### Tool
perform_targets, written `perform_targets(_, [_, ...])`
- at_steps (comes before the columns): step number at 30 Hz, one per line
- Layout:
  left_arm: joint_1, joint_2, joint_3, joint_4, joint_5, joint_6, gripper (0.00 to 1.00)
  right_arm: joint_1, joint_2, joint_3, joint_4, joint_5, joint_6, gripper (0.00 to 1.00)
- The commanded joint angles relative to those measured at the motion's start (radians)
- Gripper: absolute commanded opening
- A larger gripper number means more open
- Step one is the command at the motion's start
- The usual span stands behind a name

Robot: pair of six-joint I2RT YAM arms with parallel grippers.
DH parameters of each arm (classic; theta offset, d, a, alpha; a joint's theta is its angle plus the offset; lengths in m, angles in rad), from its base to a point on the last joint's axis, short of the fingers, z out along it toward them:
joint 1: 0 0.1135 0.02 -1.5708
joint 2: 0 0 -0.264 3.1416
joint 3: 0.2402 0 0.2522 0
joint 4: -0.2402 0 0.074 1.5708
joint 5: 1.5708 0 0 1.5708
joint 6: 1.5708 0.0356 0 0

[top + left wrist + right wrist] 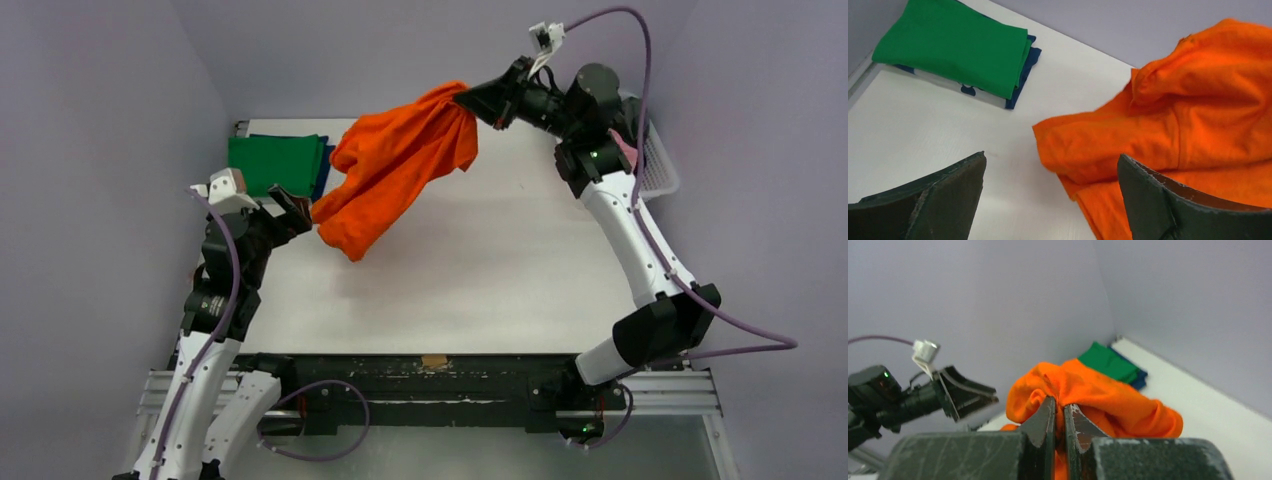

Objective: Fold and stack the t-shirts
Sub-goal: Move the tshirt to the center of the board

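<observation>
White surface [500, 290] carries the folded green t-shirt [275, 162] far left; my right pincer [1059, 407], clamped on the orange t-shirt [400, 170], hangs it above the far middle, where a hard pull by my left pincer [292, 208], spread apart, could tug it loose.

Your black two-finger right gripper [472, 98] is hovering raised, jaws pinching the bright orange cloth t-shirt [400, 170]; your black two-finger left gripper [295, 208] is hovering lower, jaws spread wide.
</observation>
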Motion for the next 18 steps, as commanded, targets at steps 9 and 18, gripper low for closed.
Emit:
perform_targets(9, [0.000,0.087,-0.036,-0.116,-0.028,-0.119,1.00,-0.017,-0.138,-0.599,-0.321,0.820,-0.142,0.35])
perform_targets(18, [0.000,0.401,0.014,-0.142,0.147,-0.194,1.00,-0.013,-0.133,-0.615,-0.349,0.835,-0.263,0.38])
